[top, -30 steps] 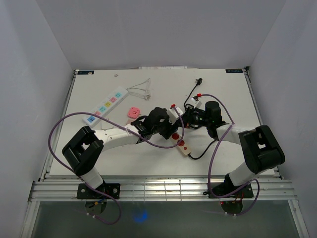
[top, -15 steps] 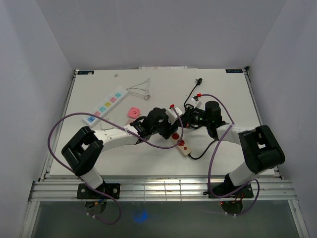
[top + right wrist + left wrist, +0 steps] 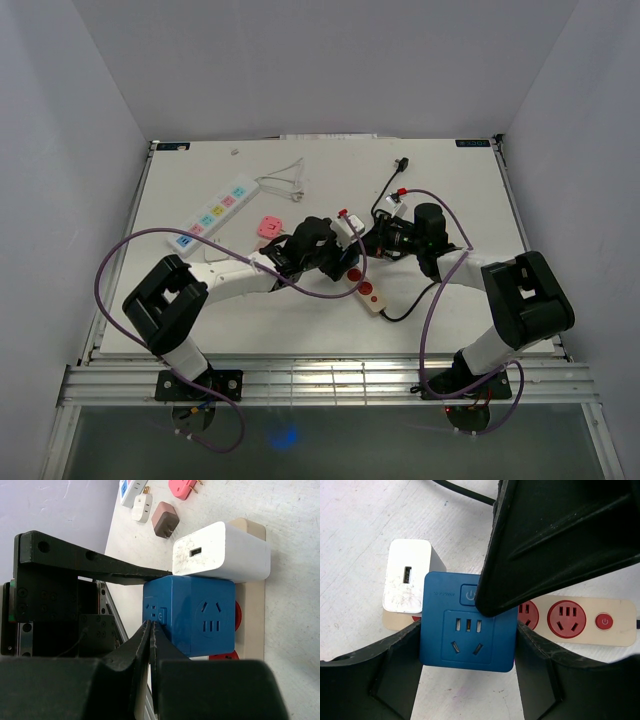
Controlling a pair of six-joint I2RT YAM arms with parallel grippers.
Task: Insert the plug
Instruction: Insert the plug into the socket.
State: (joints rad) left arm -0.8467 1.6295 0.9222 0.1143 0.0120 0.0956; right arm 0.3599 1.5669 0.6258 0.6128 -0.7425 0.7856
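A blue cube adapter (image 3: 467, 630) sits on a cream power strip with red sockets (image 3: 570, 621), next to a white USB charger (image 3: 409, 582) plugged into the strip's end. My left gripper (image 3: 468, 636) is open around the cube, one finger on each side. My right gripper (image 3: 150, 625) is shut and empty, its tips pressed on the cube's face (image 3: 190, 615) by the power button. In the top view both grippers, left (image 3: 338, 256) and right (image 3: 373, 243), meet over the strip (image 3: 367, 290) at mid-table and hide the cube.
A white power strip with coloured sockets (image 3: 215, 213) lies at the back left, a pink plug (image 3: 268, 227) near it. A white cable (image 3: 285, 182) and a black plug with its cord (image 3: 402, 165) lie farther back. A brown plug (image 3: 165, 519) lies beyond the charger.
The left gripper and the charger end of the strip have shifted very slightly to the left. The right arm has barely moved.
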